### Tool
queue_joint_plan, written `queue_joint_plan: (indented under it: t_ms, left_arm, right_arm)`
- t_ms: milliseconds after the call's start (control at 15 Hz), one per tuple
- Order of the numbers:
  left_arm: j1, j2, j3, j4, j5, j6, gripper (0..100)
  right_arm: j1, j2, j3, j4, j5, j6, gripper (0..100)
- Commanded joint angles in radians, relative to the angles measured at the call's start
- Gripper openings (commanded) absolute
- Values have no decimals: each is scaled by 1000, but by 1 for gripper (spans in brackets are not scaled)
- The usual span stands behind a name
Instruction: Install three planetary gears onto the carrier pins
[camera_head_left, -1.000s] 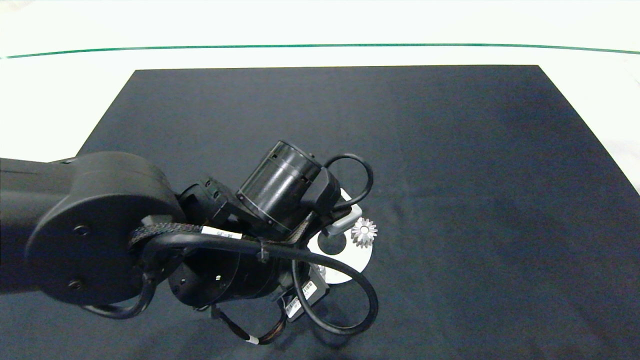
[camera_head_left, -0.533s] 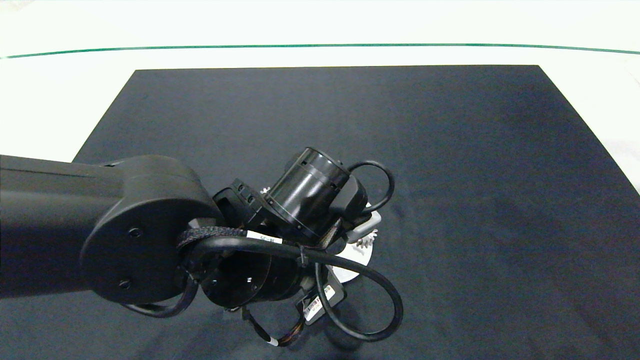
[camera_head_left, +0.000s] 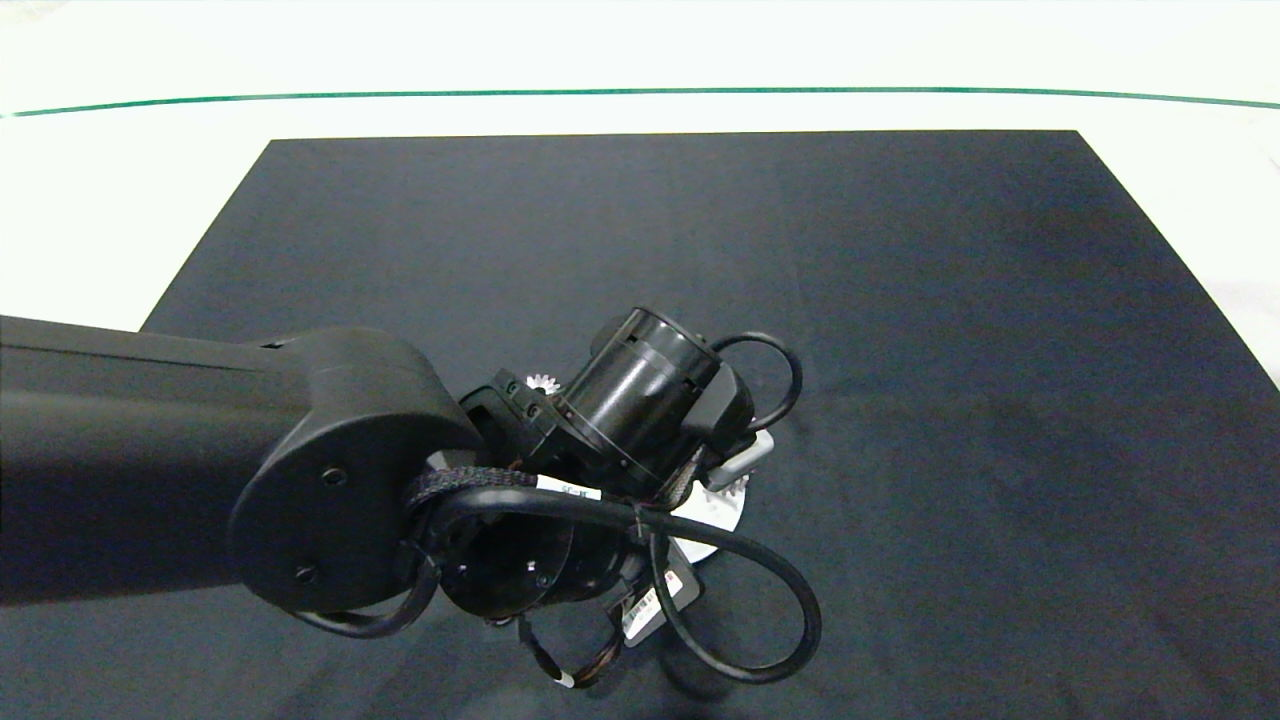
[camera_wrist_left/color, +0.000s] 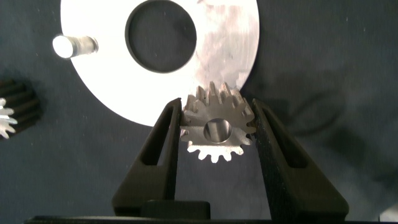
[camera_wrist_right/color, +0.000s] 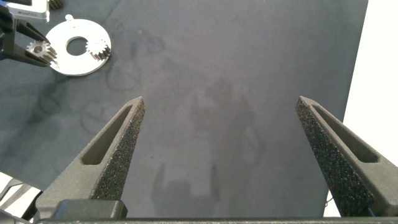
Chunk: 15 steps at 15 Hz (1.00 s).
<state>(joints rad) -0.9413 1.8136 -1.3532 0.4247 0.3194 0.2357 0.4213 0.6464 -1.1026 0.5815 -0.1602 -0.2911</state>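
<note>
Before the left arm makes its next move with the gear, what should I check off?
1. Grip: left gripper shut on the held gear, squarely: ok.
2. Bore over a pin: something grey shows through the bore: cannot tell.
3. Gear fully down on the white disc: cannot tell.
4. Free carrier pin bare and upright: ok.
5. Spare gear on the mat, clear of the disc: ok.
6. Right gripper open, far from the disc: ok.

The left gripper (camera_wrist_left/color: 216, 127) hangs over the mat, fingers clamped — the right gripper (camera_wrist_right/color: 221, 146) sits well apart, fingers spread wide.
</note>
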Motion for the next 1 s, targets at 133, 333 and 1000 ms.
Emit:
queue_joint_plan:
  t_ms: [133,333,1000]
  left_arm:
    - [6,13,0,3,4,2,13]
    - [4,15,0,-20,4,4,13]
    - [7,-5,11,-30,20,23,13]
  right_arm:
    - [1,-4,0,3,-1,-3,100]
    - [2,-8,0,3,-1,-5,100]
    - [1,-21,0,4,1,-23,100]
